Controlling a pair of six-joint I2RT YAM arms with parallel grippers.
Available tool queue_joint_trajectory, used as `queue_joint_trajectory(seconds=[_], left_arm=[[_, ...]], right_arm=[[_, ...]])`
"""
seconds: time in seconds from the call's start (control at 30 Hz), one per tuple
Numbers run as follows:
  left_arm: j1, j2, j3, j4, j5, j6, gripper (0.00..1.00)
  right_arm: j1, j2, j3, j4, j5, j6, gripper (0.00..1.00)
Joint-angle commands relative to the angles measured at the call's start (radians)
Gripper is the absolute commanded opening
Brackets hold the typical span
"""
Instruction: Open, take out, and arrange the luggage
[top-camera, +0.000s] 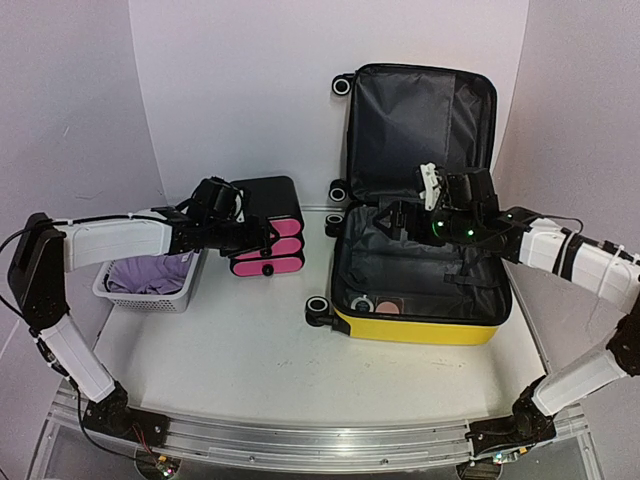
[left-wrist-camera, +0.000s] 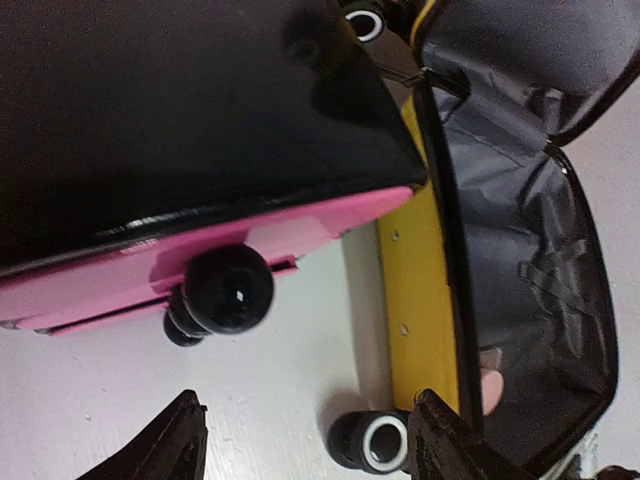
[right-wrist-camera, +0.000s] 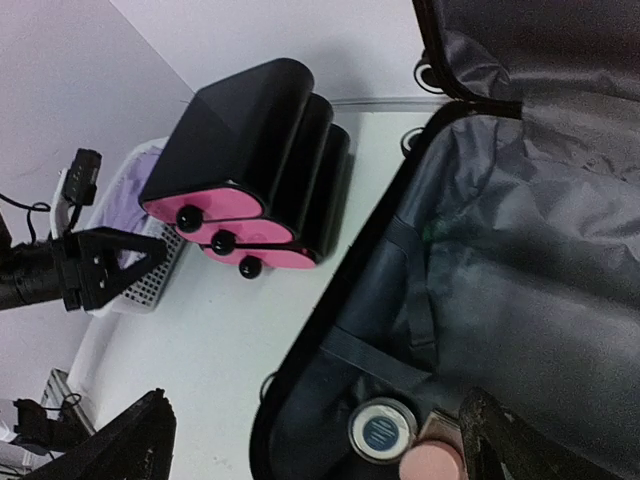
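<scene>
The yellow luggage (top-camera: 420, 328) lies open on the table, its lid propped upright against the back wall, and its dark grey lining (top-camera: 420, 265) shows. A round tin (right-wrist-camera: 381, 430) and a pink item (right-wrist-camera: 432, 462) lie in its front left corner. My right gripper (top-camera: 392, 218) hovers open and empty over the left part of the luggage base (right-wrist-camera: 480, 250). My left gripper (top-camera: 262, 237) is open and empty beside the black-and-pink drawer box (top-camera: 270, 225), close to its black knob (left-wrist-camera: 228, 290). The luggage's yellow side (left-wrist-camera: 415, 300) and a wheel (left-wrist-camera: 372, 440) lie just beyond it.
A white mesh basket (top-camera: 150, 290) holding purple cloth (top-camera: 150, 270) stands at the left, under my left arm. The drawer box also shows in the right wrist view (right-wrist-camera: 255, 140). Bare table lies between the drawer box and the luggage and in front of both.
</scene>
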Motion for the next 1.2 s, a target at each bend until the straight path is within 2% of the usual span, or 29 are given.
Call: queue_joint_trajectory(seconds=[0.0, 0.33, 0.43, 0.63, 0.77, 0.87, 1.07, 1.17], left_arm=[[-0.015, 0.043, 0.079, 0.059, -0.240, -0.021, 0.68], [-0.016, 0.164, 0.167, 0.058, -0.232, -0.027, 0.62], [-0.015, 0.170, 0.175, 0.059, -0.234, -0.024, 0.55], [-0.015, 0.171, 0.175, 0.058, -0.219, -0.022, 0.37], [-0.016, 0.142, 0.131, 0.057, -0.180, -0.014, 0.25], [-0.017, 0.098, 0.079, 0.055, -0.145, -0.013, 0.21], [-0.017, 0.002, -0.037, 0.037, -0.060, -0.048, 0.15], [-0.027, -0.033, -0.071, -0.015, -0.015, -0.077, 0.15]], right_arm=[[0.001, -0.124, -0.041, -0.068, 0.080, -0.078, 0.98], [-0.006, -0.229, -0.097, -0.144, 0.167, -0.159, 0.98], [-0.007, -0.231, -0.098, -0.160, 0.167, -0.167, 0.98], [-0.007, -0.207, -0.102, -0.191, 0.167, -0.196, 0.98], [-0.007, -0.182, -0.096, -0.235, 0.167, -0.245, 0.98], [-0.007, -0.149, -0.067, -0.307, 0.201, -0.294, 0.98], [-0.011, -0.064, 0.006, -0.438, 0.243, -0.376, 0.98], [-0.013, -0.025, 0.036, -0.449, 0.205, -0.404, 0.98]])
